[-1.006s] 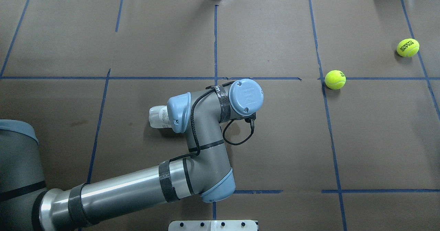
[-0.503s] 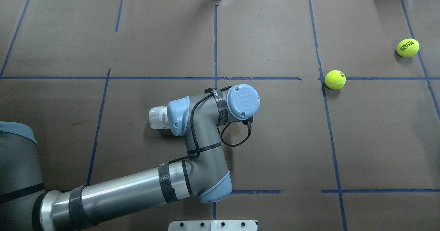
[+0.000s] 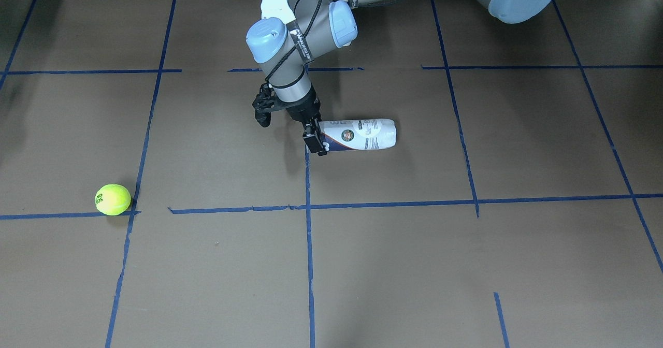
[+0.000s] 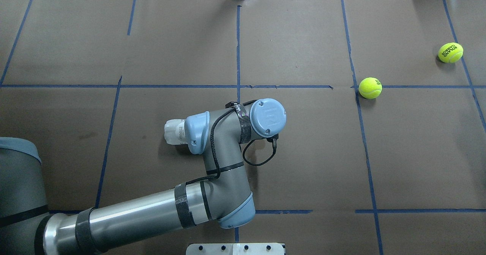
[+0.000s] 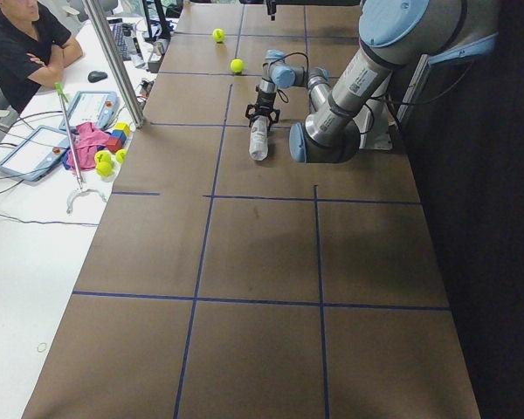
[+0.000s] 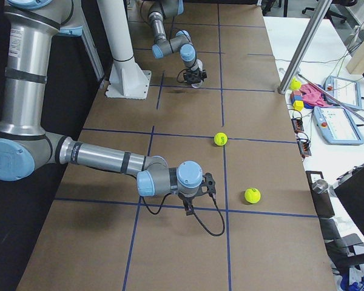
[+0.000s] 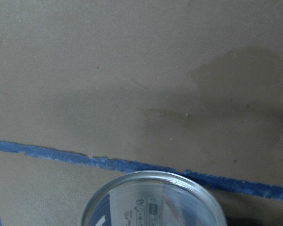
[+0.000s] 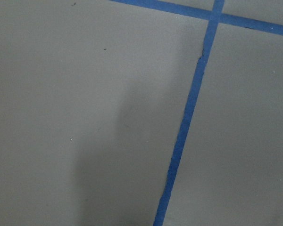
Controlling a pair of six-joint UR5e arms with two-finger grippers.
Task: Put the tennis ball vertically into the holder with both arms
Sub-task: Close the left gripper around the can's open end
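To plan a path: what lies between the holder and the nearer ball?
Front-facing view: past the left gripper at the holder's end, only bare paper with blue tape lines up to the ball.
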